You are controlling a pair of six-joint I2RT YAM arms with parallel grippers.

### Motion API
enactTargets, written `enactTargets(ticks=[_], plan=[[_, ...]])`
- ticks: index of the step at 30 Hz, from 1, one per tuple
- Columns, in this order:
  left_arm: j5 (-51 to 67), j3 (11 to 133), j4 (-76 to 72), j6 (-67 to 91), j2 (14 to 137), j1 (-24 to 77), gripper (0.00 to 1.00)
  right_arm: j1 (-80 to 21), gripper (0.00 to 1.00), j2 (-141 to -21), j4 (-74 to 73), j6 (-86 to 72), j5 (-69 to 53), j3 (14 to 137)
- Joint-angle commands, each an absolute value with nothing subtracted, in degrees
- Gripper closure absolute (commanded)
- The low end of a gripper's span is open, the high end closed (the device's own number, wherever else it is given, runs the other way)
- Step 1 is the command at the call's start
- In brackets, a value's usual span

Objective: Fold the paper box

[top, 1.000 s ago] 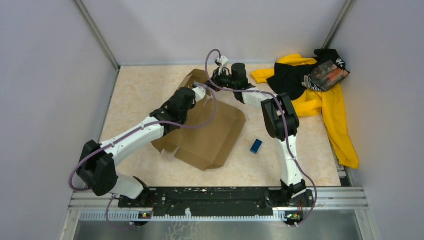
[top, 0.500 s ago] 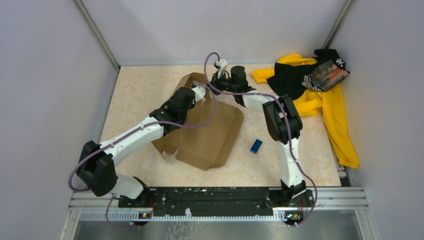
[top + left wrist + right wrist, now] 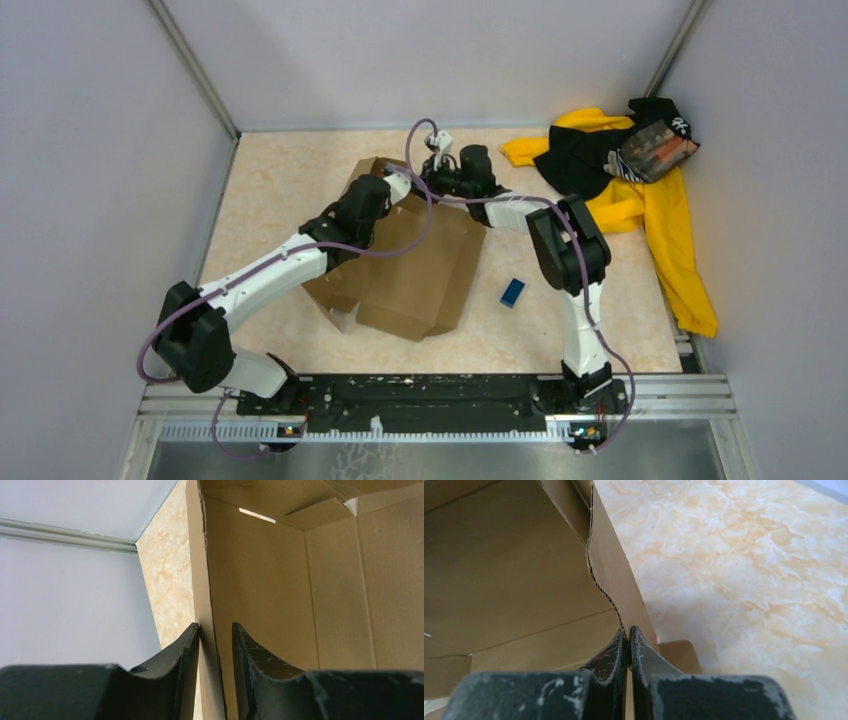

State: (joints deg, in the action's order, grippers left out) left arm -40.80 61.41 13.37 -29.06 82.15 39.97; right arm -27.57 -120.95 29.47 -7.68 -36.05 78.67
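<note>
The paper box (image 3: 420, 270) is plain brown cardboard, half raised in the middle of the table, with its far walls standing up. In the left wrist view my left gripper (image 3: 215, 625) straddles an upright wall of the box (image 3: 260, 580). Its left finger lies against the wall, a gap shows at the right finger, and the jaws stand open. My right gripper (image 3: 629, 629) is shut on the torn-looking edge of another wall (image 3: 499, 570). From above, both grippers meet at the box's far corner, the left (image 3: 400, 185) beside the right (image 3: 438, 175).
A small blue block (image 3: 512, 292) lies on the table right of the box. A yellow-and-black cloth pile (image 3: 640, 190) fills the far right corner. Grey walls close in the marbled tabletop (image 3: 270, 180) on three sides.
My right gripper has drawn nearer with the wall it holds. The box's right edge has barely shifted and its walls stand steeper. The left arm has barely moved.
</note>
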Motion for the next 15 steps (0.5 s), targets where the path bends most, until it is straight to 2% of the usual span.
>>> enactTargets(ticks=[1,12,15], plan=[[-38.59,61.52,14.57,-27.12,81.59,40.11,0.64,-29.25,1.0,-116.43,34.96,-9.44,-37.22,76.4],[-41.02,62.72,17.71,-24.79,85.75,43.99,0.68,-30.06,1.0,-114.88,39.92,-11.82,-37.22,70.97],[-41.64,63.67,19.33,-23.69,86.89,44.5,0.69,-30.06,0.94,-114.97,40.66,-12.08,-38.45,70.52]])
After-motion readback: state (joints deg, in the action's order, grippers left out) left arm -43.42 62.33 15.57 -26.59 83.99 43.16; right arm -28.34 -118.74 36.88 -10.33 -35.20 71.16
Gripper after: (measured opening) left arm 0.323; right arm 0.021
